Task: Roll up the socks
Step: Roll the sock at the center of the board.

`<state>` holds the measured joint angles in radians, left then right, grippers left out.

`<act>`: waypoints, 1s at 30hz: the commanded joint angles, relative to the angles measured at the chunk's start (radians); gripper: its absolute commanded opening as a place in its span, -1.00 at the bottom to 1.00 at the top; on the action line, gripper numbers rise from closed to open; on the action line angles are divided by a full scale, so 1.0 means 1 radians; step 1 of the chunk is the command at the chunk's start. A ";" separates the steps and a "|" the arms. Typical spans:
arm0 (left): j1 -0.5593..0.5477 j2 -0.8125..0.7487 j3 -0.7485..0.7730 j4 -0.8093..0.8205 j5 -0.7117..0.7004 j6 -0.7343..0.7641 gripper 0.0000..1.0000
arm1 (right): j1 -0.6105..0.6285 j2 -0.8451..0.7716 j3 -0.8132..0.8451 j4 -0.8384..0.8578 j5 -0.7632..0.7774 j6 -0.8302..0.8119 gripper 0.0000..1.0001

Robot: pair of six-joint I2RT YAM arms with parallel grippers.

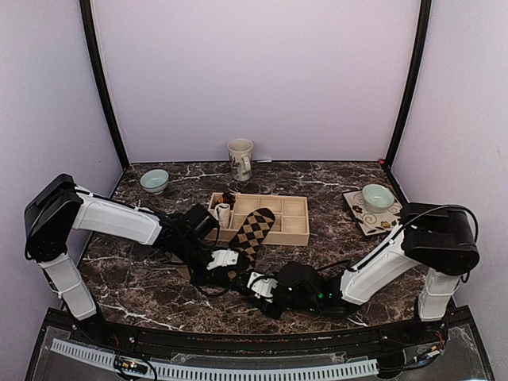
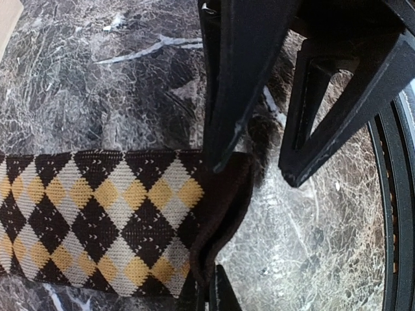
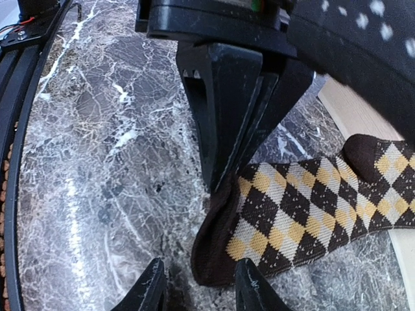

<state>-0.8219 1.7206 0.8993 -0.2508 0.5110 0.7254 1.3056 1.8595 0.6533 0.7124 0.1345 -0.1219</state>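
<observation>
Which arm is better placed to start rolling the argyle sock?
Probably left: the left fingers pinch the argyle sock at its cuff, while the right fingers stand open at that end.

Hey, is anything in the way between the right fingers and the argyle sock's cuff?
Nothing visible does. The open right fingers sit either side of the cuff corner of the argyle sock on the marble table. The left fingers pinch that same cuff edge just beyond.

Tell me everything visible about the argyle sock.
The argyle sock is soft knit, dark brown with cream and yellow-tan diamonds and a dark cuff. It lies flat, unrolled, on the marble table, its far end over the wooden tray's edge. The left gripper pinches one cuff corner; the right gripper, open, straddles the other.
</observation>
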 commanded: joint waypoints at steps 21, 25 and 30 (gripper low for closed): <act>0.023 0.013 0.048 -0.100 0.061 0.015 -1.00 | 0.021 0.145 0.090 0.104 0.123 -0.080 -0.75; 0.024 0.009 0.048 -0.112 0.064 0.022 -1.00 | 0.023 0.137 0.072 0.111 0.140 -0.055 -1.00; 0.028 -0.006 0.033 -0.112 0.037 0.022 -0.46 | 0.027 0.108 0.040 0.118 0.125 0.005 -1.00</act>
<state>-0.8009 1.7332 0.9310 -0.3252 0.5476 0.7372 1.3205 1.9934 0.7231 0.7937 0.2478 -0.1761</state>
